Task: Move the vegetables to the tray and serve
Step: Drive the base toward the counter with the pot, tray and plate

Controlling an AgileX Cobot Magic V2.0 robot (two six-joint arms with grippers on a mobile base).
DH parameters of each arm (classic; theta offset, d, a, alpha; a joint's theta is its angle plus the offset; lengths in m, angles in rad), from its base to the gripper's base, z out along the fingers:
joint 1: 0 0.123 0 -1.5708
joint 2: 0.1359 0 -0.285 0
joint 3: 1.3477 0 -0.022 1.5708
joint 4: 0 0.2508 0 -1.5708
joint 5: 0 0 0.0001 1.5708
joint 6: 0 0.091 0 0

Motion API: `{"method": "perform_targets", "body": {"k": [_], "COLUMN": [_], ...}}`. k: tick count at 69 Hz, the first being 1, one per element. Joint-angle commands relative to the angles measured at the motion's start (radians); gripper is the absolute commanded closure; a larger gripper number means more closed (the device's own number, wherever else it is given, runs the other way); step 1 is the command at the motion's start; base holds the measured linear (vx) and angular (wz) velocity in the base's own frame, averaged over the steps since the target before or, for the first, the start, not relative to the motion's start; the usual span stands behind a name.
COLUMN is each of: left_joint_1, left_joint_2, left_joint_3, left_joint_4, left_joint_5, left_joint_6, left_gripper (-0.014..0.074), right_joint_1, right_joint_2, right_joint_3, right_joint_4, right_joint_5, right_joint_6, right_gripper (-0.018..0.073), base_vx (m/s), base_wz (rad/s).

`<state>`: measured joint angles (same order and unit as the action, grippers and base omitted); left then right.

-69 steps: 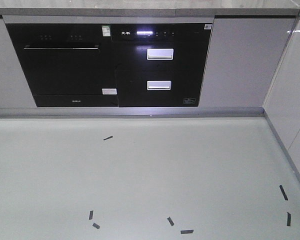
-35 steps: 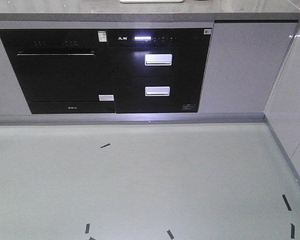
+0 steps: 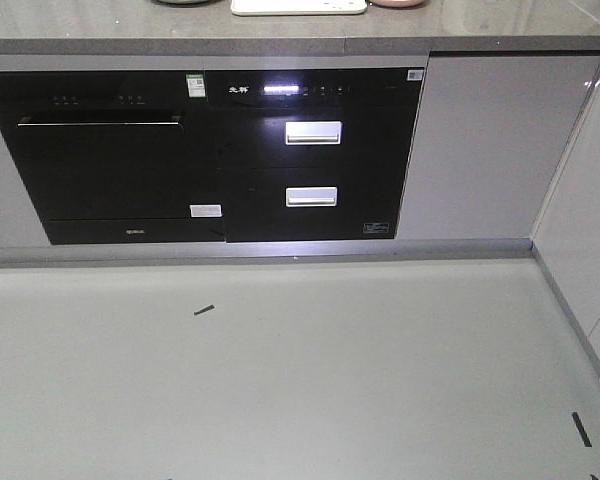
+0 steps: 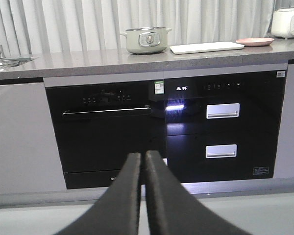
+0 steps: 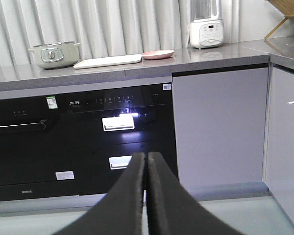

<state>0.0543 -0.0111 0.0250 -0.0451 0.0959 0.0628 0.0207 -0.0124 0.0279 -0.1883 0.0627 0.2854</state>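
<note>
Tools, two: left tool (image 4: 142, 159) and right tool (image 5: 146, 157), each with fingers pressed together, gripping nothing. Grey floor (image 3: 300, 380) below, black tape strips (image 3: 204, 310) on it. Beyond, black built-in appliances (image 3: 110, 160), two white drawer handles (image 3: 313, 132). On grey desk (image 4: 88, 61): one green pot (image 4: 146, 40), one cream tray (image 4: 206, 47), one pink plate (image 4: 255, 41) just right of the tray. White curtains (image 4: 63, 24) behind.

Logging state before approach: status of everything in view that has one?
Left gripper: shut, empty.
Right gripper: shut, empty.
Tray: flat on counter, nothing visible on it.
Plate: on counter, right of tray.
Pot: lid on.
Appliance door: shut.
Drawers: both shut.
Panel: lit.
Lettuce: not in view.
</note>
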Motion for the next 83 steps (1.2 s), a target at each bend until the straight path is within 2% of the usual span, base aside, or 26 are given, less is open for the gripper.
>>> {"method": "perform_targets", "body": {"k": [1, 83], "left_joint_1": [-0.002, -0.002], "left_joint_2": [-0.015, -0.015], "left_joint_3": [0.023, 0.023], "left_joint_4": [-0.005, -0.005], "left_joint_5": [-0.076, -0.076], "left_joint_6": [-0.007, -0.007], "left_gripper": [0.0602, 0.0602], "right_joint_1": [-0.003, -0.003], "right_joint_2": [-0.005, -0.005], "right_joint_3": [0.016, 0.016], "right_joint_4": [-0.008, -0.008], "right_joint_5": [-0.076, -0.077], "right_joint_6": [-0.001, -0.001], "right_gripper": [0.0562, 0.0562], "base_vx": [0.15, 0.15], "base_wz": [-0.02, 0.00]}}
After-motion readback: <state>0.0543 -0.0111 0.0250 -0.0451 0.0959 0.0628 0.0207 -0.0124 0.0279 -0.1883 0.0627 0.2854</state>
